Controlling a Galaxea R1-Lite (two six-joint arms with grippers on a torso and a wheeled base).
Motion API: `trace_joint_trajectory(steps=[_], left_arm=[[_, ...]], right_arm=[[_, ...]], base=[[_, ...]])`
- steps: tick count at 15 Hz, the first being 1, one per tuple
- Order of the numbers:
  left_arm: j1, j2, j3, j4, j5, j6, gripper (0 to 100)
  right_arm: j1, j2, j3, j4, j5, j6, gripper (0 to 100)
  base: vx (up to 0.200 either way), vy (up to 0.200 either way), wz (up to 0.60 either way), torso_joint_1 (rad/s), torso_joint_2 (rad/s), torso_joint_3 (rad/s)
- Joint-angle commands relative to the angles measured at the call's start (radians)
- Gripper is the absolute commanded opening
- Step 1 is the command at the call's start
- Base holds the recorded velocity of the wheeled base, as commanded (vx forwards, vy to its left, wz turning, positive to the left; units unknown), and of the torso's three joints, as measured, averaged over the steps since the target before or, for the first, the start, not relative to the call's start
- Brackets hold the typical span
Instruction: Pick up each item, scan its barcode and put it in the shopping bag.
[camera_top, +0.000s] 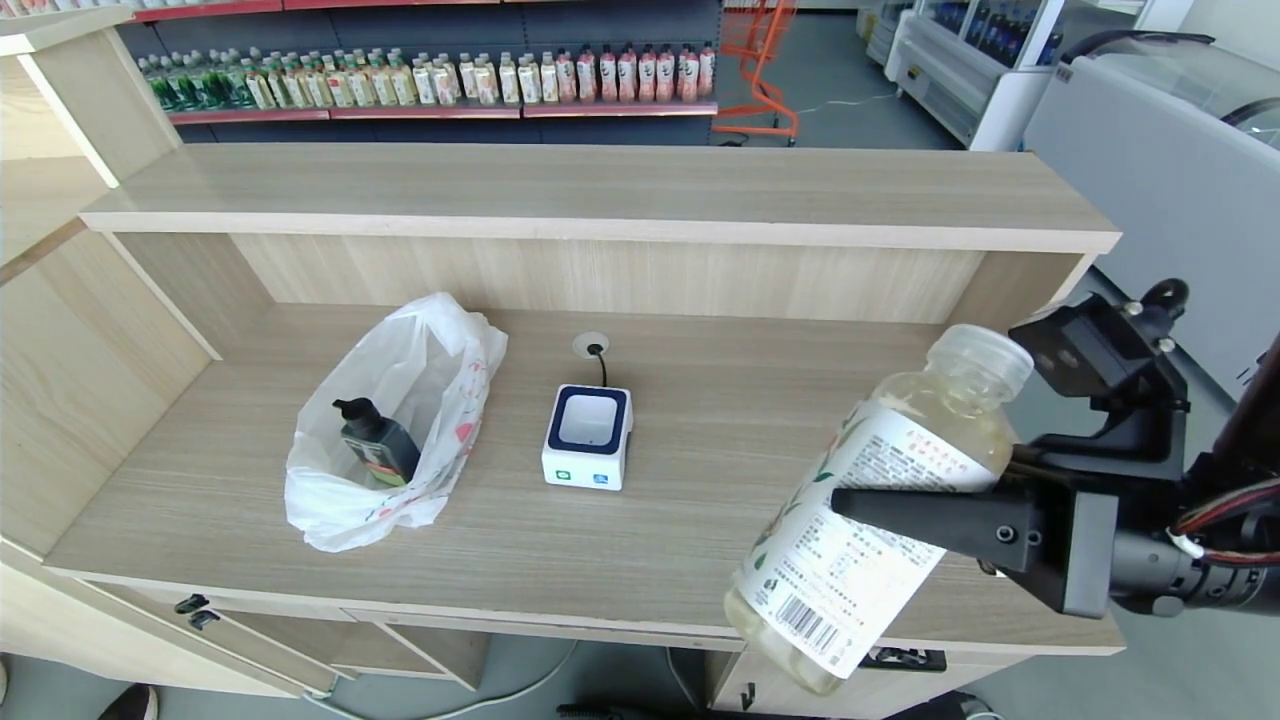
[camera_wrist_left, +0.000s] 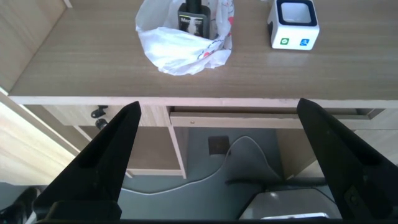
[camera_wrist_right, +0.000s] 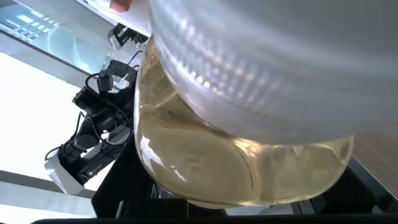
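Note:
My right gripper (camera_top: 940, 500) is shut on a clear drink bottle (camera_top: 880, 500) with a white label and clear cap, held tilted in the air over the counter's front right corner, barcode near its lower end. The bottle (camera_wrist_right: 249, 124) fills the right wrist view. A white scanner (camera_top: 588, 436) with a dark-rimmed window sits mid-counter. To its left lies a white plastic shopping bag (camera_top: 400, 420) with a dark pump bottle (camera_top: 378, 443) inside. My left gripper (camera_wrist_left: 217, 155) hangs open above and out before the counter's front edge, facing the bag (camera_wrist_left: 180, 43) and scanner (camera_wrist_left: 295, 23).
The wooden counter (camera_top: 700, 420) has a raised back ledge and side walls. A cable port (camera_top: 591, 346) sits behind the scanner. Drawers (camera_wrist_left: 249, 118) run under the front edge. Shelves of drinks (camera_top: 430, 80) and freezers (camera_top: 1150, 120) stand beyond.

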Motion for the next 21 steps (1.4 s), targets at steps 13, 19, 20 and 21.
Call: trace_joint_trajectory(steps=[13,19,20,21], left_arm=[[0.0,0.001,0.0,0.0,0.0,0.0,100],[0.0,0.001,0.0,0.0,0.0,0.0,100],[0.0,0.001,0.0,0.0,0.0,0.0,100],[0.0,0.001,0.0,0.0,0.0,0.0,100]], right_arm=[[0.079,0.004,-0.008,0.034,-0.008,0.003,0],[0.071,0.001,-0.008,0.034,-0.007,0.003,0],[0.066,-0.002,-0.008,0.036,-0.007,0.003,0],[0.065,-0.002,-0.008,0.036,-0.007,0.003,0]], base=[[0.0,0.0,0.0,0.0,0.0,0.0],[0.0,0.0,0.0,0.0,0.0,0.0],[0.0,0.0,0.0,0.0,0.0,0.0],[0.0,0.0,0.0,0.0,0.0,0.0]])
